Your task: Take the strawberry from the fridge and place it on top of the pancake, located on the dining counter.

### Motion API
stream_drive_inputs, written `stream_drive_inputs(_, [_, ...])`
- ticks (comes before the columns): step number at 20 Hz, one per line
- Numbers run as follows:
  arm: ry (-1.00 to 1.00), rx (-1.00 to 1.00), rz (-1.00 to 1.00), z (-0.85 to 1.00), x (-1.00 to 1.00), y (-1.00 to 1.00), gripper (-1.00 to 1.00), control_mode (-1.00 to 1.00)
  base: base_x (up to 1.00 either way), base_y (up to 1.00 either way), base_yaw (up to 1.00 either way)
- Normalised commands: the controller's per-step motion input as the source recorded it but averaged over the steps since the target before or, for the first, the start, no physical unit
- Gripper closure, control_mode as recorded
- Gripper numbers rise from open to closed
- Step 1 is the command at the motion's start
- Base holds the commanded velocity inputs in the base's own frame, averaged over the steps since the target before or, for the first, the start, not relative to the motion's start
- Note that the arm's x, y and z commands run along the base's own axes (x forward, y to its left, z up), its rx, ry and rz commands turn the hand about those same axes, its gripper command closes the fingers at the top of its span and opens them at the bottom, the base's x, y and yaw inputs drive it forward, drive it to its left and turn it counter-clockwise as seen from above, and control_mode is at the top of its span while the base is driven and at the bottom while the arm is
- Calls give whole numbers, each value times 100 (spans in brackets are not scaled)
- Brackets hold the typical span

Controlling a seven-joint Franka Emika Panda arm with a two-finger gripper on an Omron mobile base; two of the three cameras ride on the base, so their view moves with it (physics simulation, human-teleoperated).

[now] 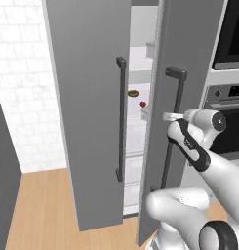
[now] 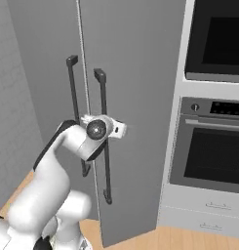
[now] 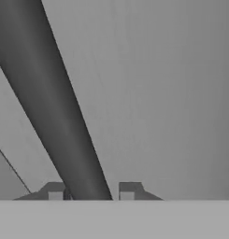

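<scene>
End effector (image 3: 91,191) fingers pinch the fridge's (image 1: 91,146) dark right-door handle (image 3: 50,107) between them.

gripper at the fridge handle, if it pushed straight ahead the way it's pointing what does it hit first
The gripper is shut on the long dark vertical bar handle of the right door, so the bar itself already sits between the fingertips. Straight beyond it is the matte-grey fridge door panel, which it would probably meet next.

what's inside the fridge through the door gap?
Through the gap in the fridge, left base view: white shelves, the strawberry on one, a small brown donut slightly above and left. The doors cover the rest, so nothing more can be told.
</scene>
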Motion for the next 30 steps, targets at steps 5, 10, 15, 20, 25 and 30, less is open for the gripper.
stream_drive_inputs(5, [3,17,0,6,-93,-100,100,-100,0,0,0])
stream_drive_inputs(10, [7,9,0,19,-58,-88,-100,-100,0,0,0])
stream_drive_inputs(15, [0,6,4,3,-13,-60,-100,-100,0,0,0])
stream_drive_inputs(20, [3,11,5,18,-63,-76,-100,-100,0,0,0])
stream_drive_inputs(25, [5,-8,0,25,-100,13,-100,-100,0,0,0])
stream_drive_inputs(30, [21,-55,0,46,-56,100,-100,-100,0,0,0])
